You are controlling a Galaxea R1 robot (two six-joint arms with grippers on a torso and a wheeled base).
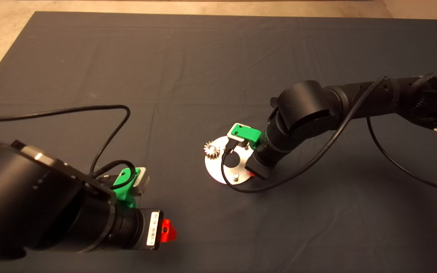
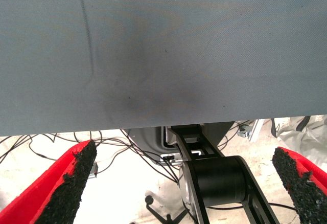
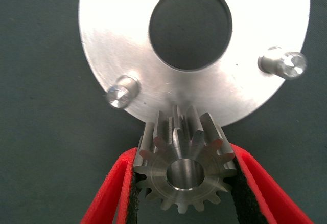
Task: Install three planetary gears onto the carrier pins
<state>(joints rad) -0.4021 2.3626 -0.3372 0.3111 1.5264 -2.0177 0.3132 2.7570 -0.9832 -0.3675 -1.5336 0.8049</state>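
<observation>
Over the round plate (image 3: 127,45), the right gripper (image 3: 186,183) hung with one gear (image 3: 184,168) clamped between its two red fingers (image 3: 110,193), the black pads pressed against the teeth on opposite sides. The fingers were closed only as far as the gear's width allowed. The gear was held flat, its centre hole facing upward and clear of the pads, which I judged was so that a pin could pass through it on lowering.

Just beyond the fingertips lay the plate's rim; two bare pins stood ahead of the gripper, one (image 3: 122,92) near the gear to one side and another (image 3: 283,64) farther off on the other. Neither was under the gear's hole, so alignment remained to be done.

From above, a second gear (image 1: 213,149) sat at the plate's far edge from the gripper; whether it was seated on a pin could not be told. A third gear was not visible.

The left gripper (image 2: 186,183) waited well apart near the mat (image 1: 218,60) edge, fingers spread wide and holding nothing.
</observation>
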